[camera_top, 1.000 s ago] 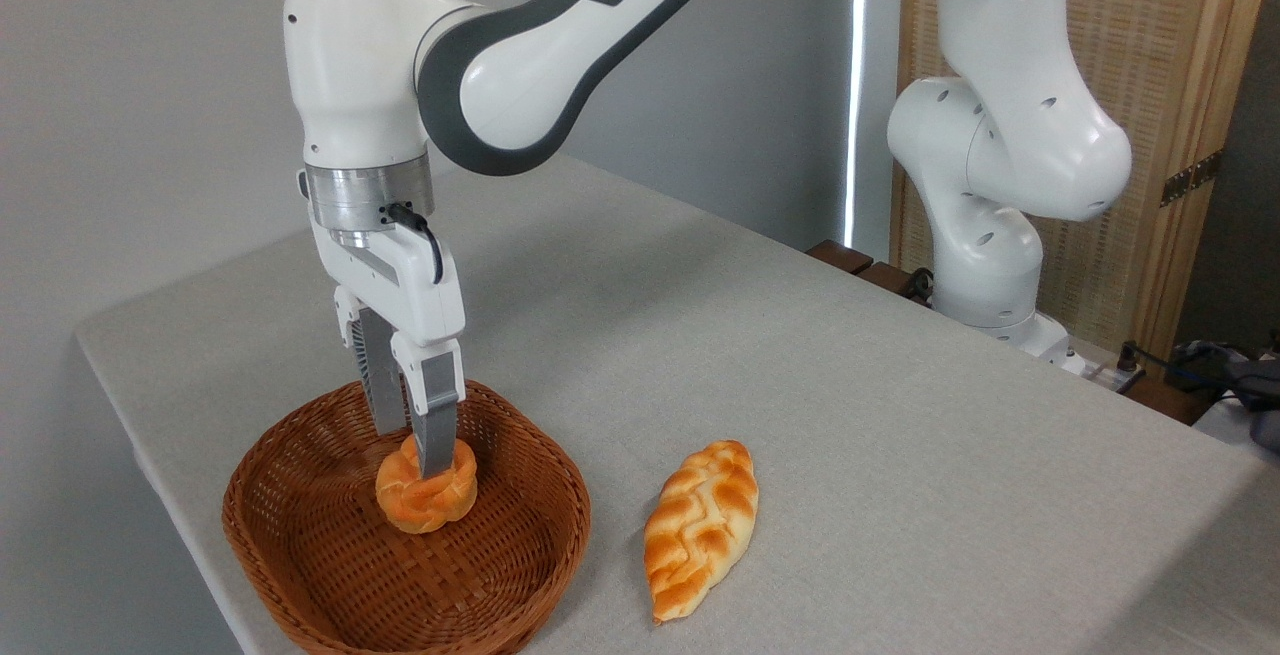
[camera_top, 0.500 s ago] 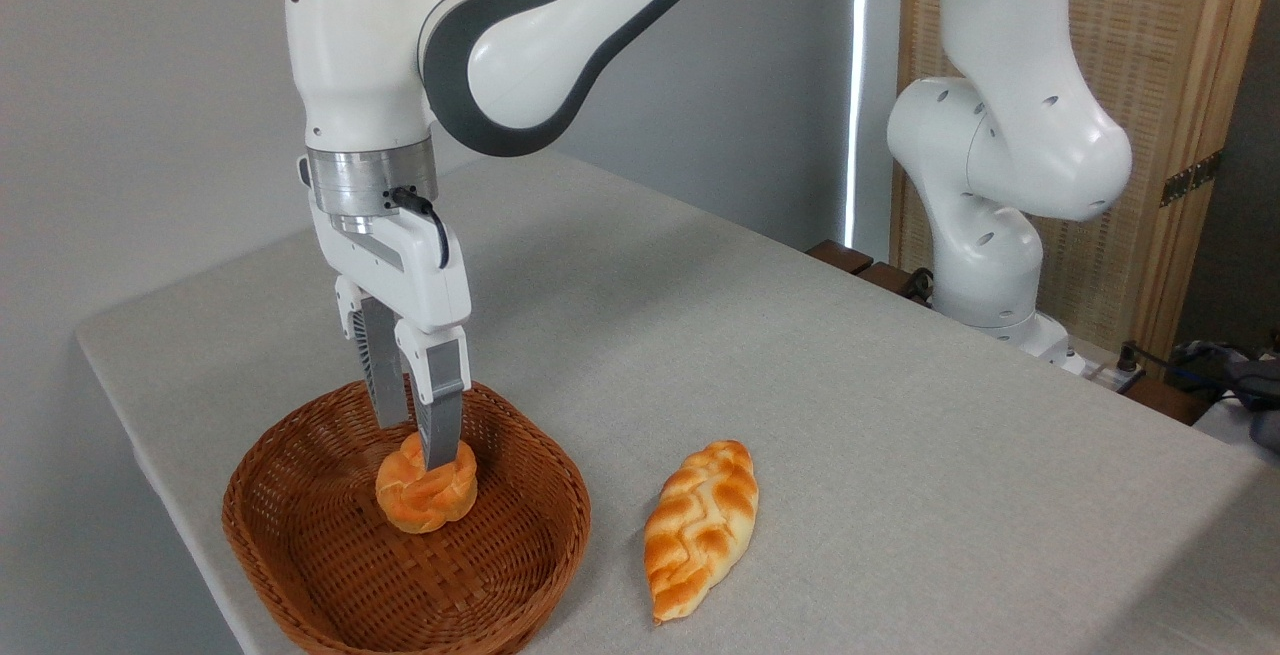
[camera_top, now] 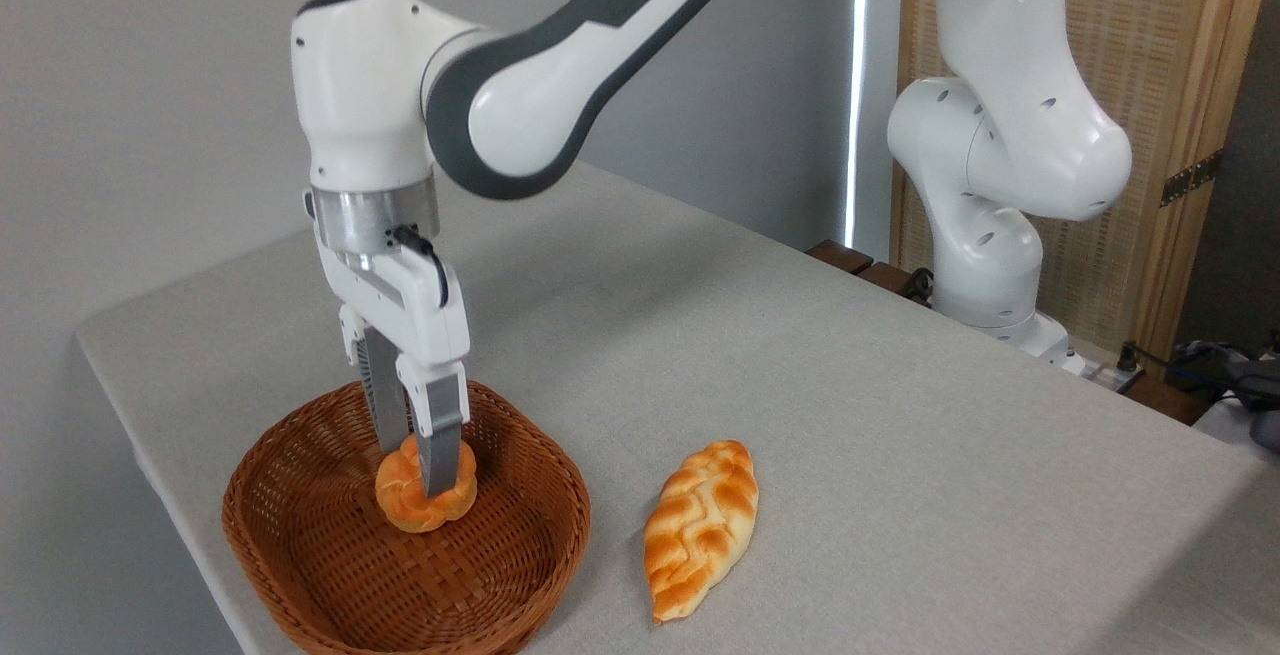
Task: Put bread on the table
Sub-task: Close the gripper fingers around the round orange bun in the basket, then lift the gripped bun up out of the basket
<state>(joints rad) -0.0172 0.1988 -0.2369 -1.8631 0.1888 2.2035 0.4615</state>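
Camera view, fixed, looking down across the bench from its near corner. The pincer (camera_top: 418,475) points straight down into a basket, its two grey fingers (camera_top: 441,440) open around the bread (camera_top: 424,500), one finger at the front of the bun and the other behind it. The bread is a small round knotted bun, golden-orange with paler creases; it sits low inside the basket (camera_top: 300,535), near the middle of the woven floor, and it rests on the weave. The basket is brown wicker with a shallow flared rim, placed at the near left corner of the bench (camera_top: 800,385).

Above the pincer, a white hand block and a metal wrist ring join the arm (camera_top: 520,105), whose white and dark grey link runs up and to the right, out of the top of the picture. A black cable loops at the wrist.

To the right of the basket, apart from its rim, a braided loaf (camera_top: 700,530) lies flat on the bench, long and leaf-shaped, with its tip toward the near side. The bench surface is light grey fabric with rounded corners.

At the far right edge of the bench stands the arm's base column (camera_top: 1000,155), white, in front of a wooden screen with woven panels (camera_top: 1180,55). A plain grey wall (camera_top: 150,85) fills the left background.
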